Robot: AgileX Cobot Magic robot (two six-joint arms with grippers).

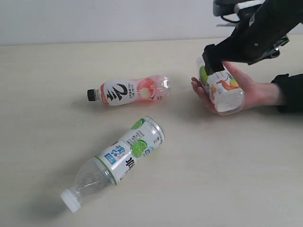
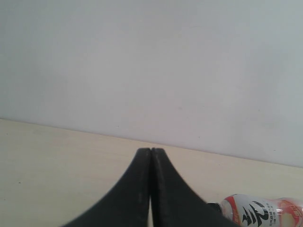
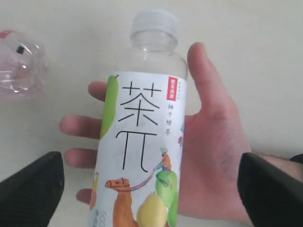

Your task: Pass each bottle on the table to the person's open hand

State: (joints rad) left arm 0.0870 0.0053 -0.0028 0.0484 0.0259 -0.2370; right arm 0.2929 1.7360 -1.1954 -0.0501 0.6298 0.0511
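Your right tool (image 3: pixel 150 175) stands released: its jaws are spread wide on either side of the green-orange bottle (image 1: pixel 221 90) with a gap on each flank, and the bottle lies in the person's open hand (image 1: pixel 255 93), cap toward the far wall, fingers cupped beneath it. Your left tool (image 2: pixel 150 156) is clenched on nothing, pads pressed together above the counter (image 1: pixel 227 165). Two more bottles lie on their sides well apart from the hand: the pink-white bottle (image 1: pixel 128 91) with its black cap pointing left, and nearer the camera the green-lime bottle (image 1: pixel 118 161), white cap toward the near left. No blue-white one shows in any view. All three look empty, so expect them to be light, thin-walled and quick to dent, slick on the printed wrap, and ready to roll at a nudge. Take each across the labelled middle of the body, jaws square to its length, rather than at the tapered neck. The counter is bare around both, with free room on every side of each; the far edge meets the wall, and no near edge shows. Lift straight up off the hand before swinging left.
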